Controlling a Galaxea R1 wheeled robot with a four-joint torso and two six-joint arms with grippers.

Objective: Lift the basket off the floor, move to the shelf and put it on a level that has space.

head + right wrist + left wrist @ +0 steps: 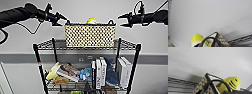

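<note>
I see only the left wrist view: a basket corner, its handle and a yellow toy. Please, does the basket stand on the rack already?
Observer: Yes. In the head view the basket stands on the top tier, near its middle, with bare wire on both sides.
Operator: Where is the right tool?
Observer: The right tool is open, beside the basket's right end and apart from it.
Operator: And what is below the basket?
Observer: The next tier down holds upright books and soft toys.
</note>
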